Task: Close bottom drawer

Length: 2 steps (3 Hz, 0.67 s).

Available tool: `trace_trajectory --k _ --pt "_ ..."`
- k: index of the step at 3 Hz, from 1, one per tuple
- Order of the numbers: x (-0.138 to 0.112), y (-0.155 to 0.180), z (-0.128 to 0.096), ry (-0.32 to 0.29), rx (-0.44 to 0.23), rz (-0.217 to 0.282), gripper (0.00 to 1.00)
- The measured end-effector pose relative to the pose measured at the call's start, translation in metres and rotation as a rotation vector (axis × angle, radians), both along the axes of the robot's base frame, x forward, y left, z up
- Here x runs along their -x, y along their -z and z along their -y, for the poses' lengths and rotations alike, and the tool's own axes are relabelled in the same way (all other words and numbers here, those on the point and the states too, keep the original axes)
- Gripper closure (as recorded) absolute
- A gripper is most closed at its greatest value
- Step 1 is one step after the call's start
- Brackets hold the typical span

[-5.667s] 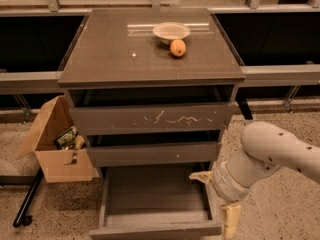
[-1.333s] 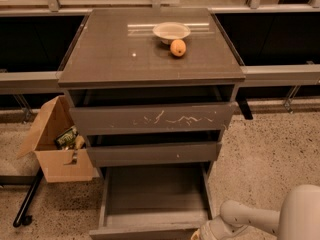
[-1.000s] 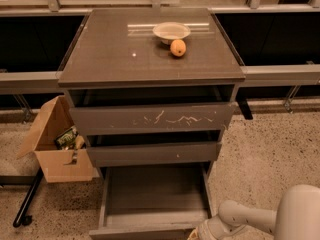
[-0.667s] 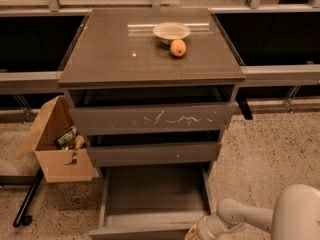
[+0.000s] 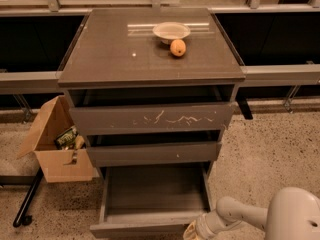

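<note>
The bottom drawer [image 5: 150, 189] of the grey-brown cabinet is pulled far out, its shallow grey inside bare. Its plain front edge [image 5: 140, 227] lies near the bottom of the camera view. My gripper [image 5: 192, 231] is at the drawer front's right end, low at the bottom edge of the view, on a white arm [image 5: 260, 219] coming from the lower right. Its tips are cut off by the frame edge.
Above are the middle drawer [image 5: 155, 153] and the scratched top drawer [image 5: 150, 118], both slightly out. A bowl [image 5: 171, 31] and an orange fruit [image 5: 178, 48] sit on the cabinet top. An open cardboard box [image 5: 55, 144] stands on the floor at the left.
The arm swung down from beside the drawer to the lower right, and my gripper has crept left to the drawer front's right end. The drawer has moved slightly inward.
</note>
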<state>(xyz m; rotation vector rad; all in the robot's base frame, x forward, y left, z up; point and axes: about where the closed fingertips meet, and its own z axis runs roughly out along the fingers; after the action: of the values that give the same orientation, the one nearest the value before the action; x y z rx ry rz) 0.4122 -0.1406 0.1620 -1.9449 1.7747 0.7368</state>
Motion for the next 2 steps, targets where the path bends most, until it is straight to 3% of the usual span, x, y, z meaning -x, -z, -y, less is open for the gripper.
trace_trajectory --k 2 --pt "-0.0057 0.0025 0.0026 0.012 0.000 0.006 0.59"
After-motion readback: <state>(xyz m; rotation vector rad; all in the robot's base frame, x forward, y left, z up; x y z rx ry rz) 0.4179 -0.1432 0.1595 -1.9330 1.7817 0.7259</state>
